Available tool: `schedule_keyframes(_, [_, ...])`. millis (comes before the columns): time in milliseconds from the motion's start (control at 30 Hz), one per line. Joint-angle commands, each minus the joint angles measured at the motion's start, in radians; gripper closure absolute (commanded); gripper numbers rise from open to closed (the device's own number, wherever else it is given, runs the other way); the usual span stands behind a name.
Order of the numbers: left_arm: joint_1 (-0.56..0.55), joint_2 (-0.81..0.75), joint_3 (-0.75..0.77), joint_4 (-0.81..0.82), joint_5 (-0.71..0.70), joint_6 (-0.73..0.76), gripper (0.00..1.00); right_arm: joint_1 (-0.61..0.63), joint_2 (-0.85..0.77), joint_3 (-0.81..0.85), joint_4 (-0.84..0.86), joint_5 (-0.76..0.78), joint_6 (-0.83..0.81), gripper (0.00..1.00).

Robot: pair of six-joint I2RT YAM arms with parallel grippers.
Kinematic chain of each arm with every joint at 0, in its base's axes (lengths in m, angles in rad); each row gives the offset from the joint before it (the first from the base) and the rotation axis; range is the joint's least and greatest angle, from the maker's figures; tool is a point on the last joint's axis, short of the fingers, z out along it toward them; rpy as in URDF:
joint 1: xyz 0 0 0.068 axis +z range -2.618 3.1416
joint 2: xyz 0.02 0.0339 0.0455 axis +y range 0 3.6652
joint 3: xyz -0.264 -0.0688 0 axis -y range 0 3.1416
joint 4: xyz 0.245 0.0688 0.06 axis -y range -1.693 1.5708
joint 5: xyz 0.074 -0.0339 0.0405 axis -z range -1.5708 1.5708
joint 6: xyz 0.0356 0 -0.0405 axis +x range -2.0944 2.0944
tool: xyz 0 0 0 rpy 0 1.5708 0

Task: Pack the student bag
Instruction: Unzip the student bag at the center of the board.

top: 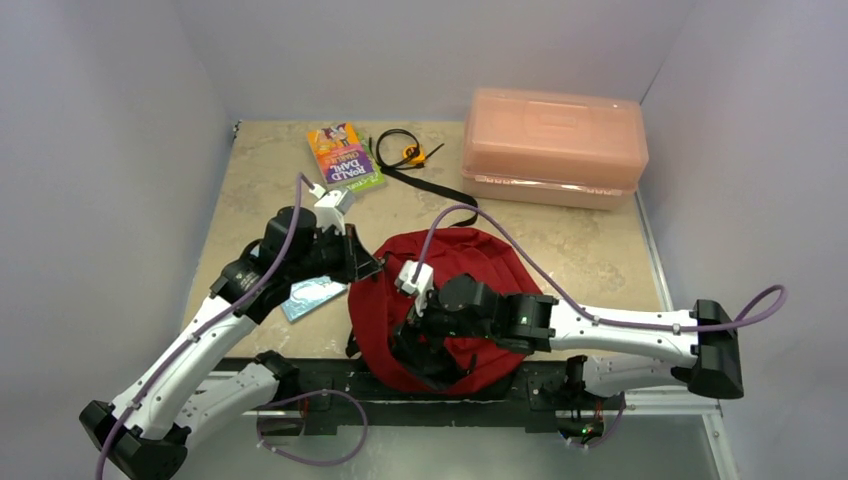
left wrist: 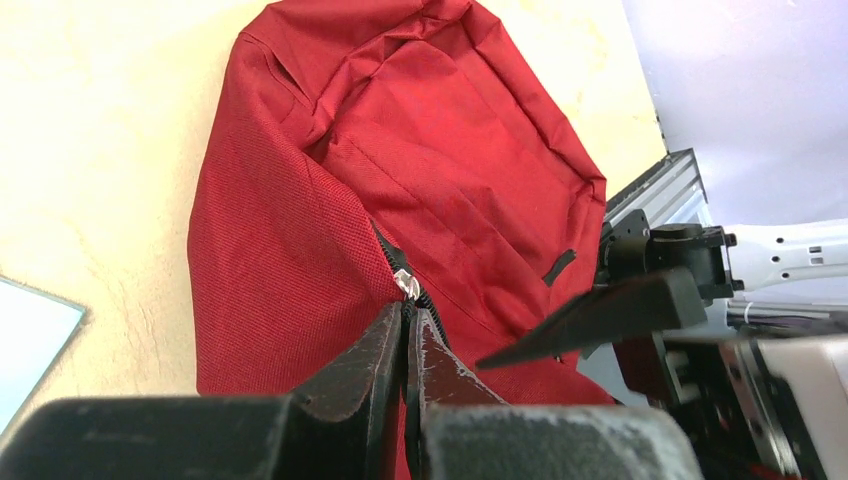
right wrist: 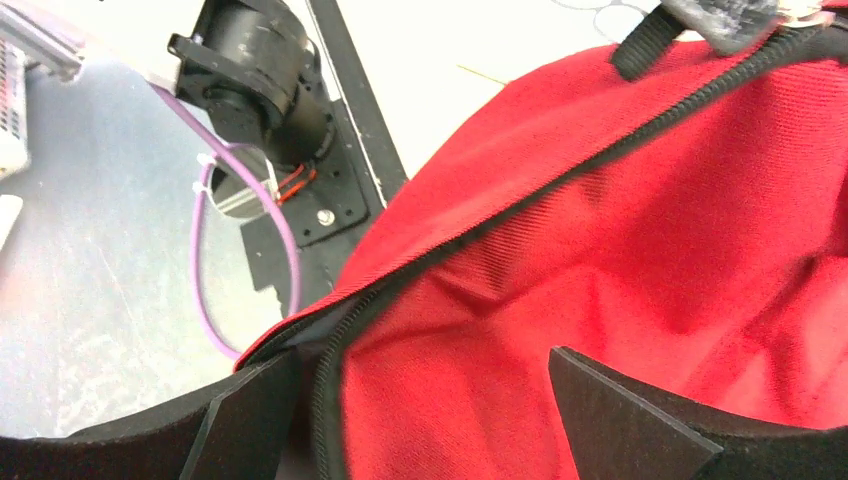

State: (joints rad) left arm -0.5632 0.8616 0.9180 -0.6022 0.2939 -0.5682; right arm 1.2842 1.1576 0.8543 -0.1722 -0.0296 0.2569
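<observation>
The left tool (left wrist: 408,312) is pinched almost flat, its tips on the small silver zipper pull (left wrist: 404,284). The right tool (right wrist: 420,358) gapes wide and grips nothing, its jaws standing either side of the black zipper track (right wrist: 560,180). Both work on the student bag (top: 470,255), which lies slumped at the near edge of the worktop (top: 260,180), between the two arms. It looks light, thin and limp, so it would likely crumple and drag along rather than resist a tug. The pull is tiny, probably slick metal, and easy to lose. The firmer holds seem to be that pull and the stitched fabric lip beside the track, held taut against it.
</observation>
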Motion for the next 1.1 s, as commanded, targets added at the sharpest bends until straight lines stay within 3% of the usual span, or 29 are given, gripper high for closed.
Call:
schedule_keyframes(0, [0.002,-0.044,0.033,0.056,0.002,-0.041,1.0,0.105,0.041,0.085,-0.033,0.242,0.14,0.01])
schedule_keyframes(200, [0.002,-0.059,0.039,0.041,-0.017,-0.038,1.0,0.135,0.141,0.193,-0.21,0.621,0.277,0.02])
schedule_keyframes(333, [0.002,-0.069,0.032,0.031,-0.029,-0.032,1.0,0.135,0.153,0.203,-0.277,0.739,0.3,0.18])
schedule_keyframes(400, [0.002,-0.074,0.032,0.022,-0.042,-0.021,1.0,0.135,0.142,0.201,-0.291,0.777,0.285,0.34])
schedule_keyframes(433, [0.003,-0.075,0.038,0.008,-0.055,-0.008,1.0,0.135,0.131,0.196,-0.295,0.793,0.284,0.47])
schedule_keyframes(533, [0.003,-0.09,0.05,-0.042,-0.135,0.021,1.0,0.135,0.051,0.158,-0.307,0.837,0.298,0.96])
schedule_keyframes(567, [0.003,-0.097,0.049,-0.052,-0.166,0.028,1.0,0.135,0.015,0.136,-0.3,0.836,0.294,1.0])
schedule_keyframes(700, [0.003,-0.1,0.047,-0.073,-0.221,0.058,1.0,0.135,-0.118,0.019,-0.224,0.756,0.234,1.0])
schedule_keyframes(833, [0.004,-0.069,0.054,-0.063,-0.135,0.065,1.0,0.135,-0.151,-0.016,-0.131,0.675,0.168,1.0])
schedule_keyframes(1067, [0.004,-0.08,0.062,-0.039,-0.058,0.043,1.0,0.135,0.013,0.079,-0.076,0.648,0.141,0.77])
